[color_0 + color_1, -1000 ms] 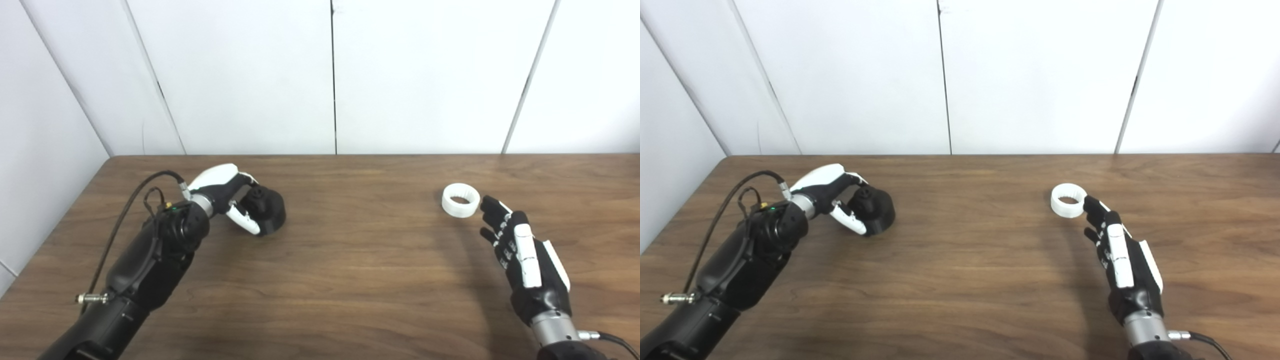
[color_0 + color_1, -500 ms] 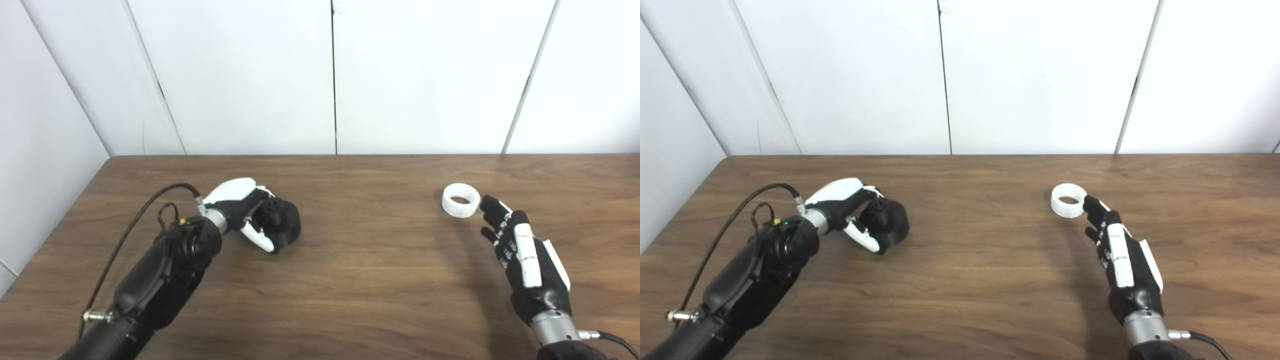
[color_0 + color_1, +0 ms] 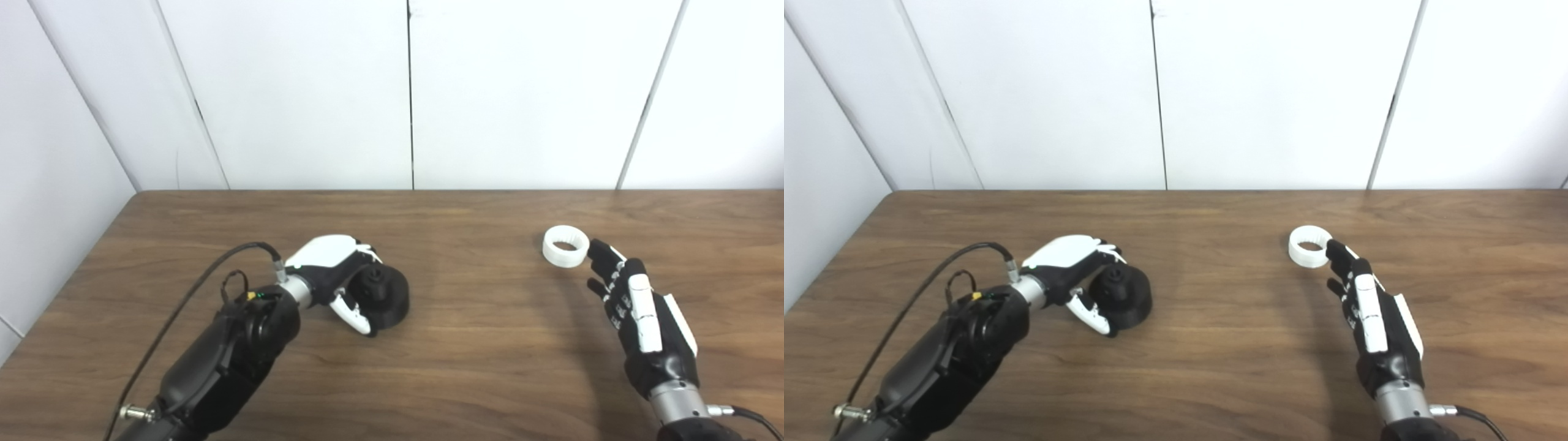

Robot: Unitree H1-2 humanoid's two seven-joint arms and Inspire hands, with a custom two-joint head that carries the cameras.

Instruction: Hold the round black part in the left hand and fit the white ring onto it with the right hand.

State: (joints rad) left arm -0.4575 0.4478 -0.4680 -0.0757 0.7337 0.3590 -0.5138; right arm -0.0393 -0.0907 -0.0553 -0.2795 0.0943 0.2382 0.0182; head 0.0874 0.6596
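Black part — round, knobbed, tilted, left of table centre; white ring — flat, far right.

Bright, even light from above.
Soft shadows lie on the table; focus is slightly soft throughout.

Counter: bare wood is seen between the two hands, with nothing standing in the middle stretch. Left side: ground is taken up by the left hand, closed round the black part. Right side: the white ring lies flat, just beyond the fingers of the spread right hand. Rear: passage is closed off by the wall panels.
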